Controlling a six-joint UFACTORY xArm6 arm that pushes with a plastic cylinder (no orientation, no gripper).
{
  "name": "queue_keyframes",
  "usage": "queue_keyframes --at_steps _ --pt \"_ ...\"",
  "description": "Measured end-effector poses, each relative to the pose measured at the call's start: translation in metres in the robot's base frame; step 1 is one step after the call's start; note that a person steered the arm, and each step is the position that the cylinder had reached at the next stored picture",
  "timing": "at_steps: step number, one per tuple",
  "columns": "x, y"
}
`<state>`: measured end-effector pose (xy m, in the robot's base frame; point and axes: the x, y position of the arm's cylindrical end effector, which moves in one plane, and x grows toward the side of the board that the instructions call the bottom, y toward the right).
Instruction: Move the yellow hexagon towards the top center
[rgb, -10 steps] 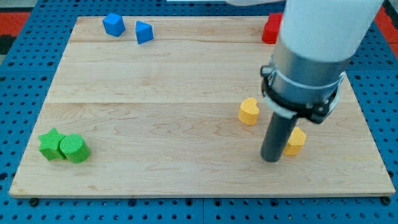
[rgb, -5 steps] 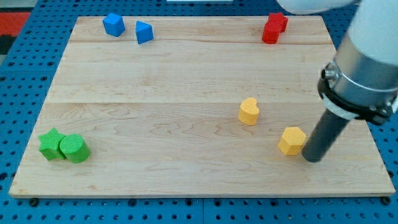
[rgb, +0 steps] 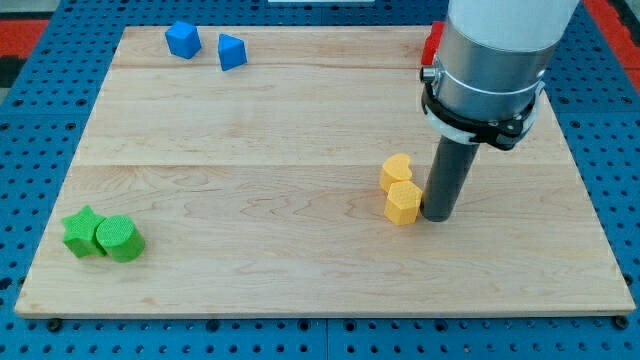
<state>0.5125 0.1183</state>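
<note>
The yellow hexagon (rgb: 403, 203) lies on the wooden board right of centre, below the middle. It touches a yellow heart-shaped block (rgb: 396, 173) just above it. My tip (rgb: 437, 215) rests on the board right against the hexagon's right side. The arm's grey body rises above it and covers the board's upper right.
A blue block (rgb: 182, 39) and a blue triangular block (rgb: 232, 51) sit near the top left. A red block (rgb: 433, 43) shows partly behind the arm at the top right. A green star (rgb: 82, 231) and a green cylinder (rgb: 120, 239) touch at the bottom left.
My tip went round from the hexagon's left to its right side, then pushed it left and up against the yellow heart, which shifted slightly left.
</note>
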Motion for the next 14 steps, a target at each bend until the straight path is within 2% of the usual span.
queue_keyframes --at_steps 2,5,9,11,12,13,14 --pt "0.015 0.000" --pt "0.009 -0.069" --pt "-0.091 -0.055" --pt "-0.121 0.024" --pt "-0.123 0.006" --pt "-0.120 -0.049" --pt "-0.143 -0.077"
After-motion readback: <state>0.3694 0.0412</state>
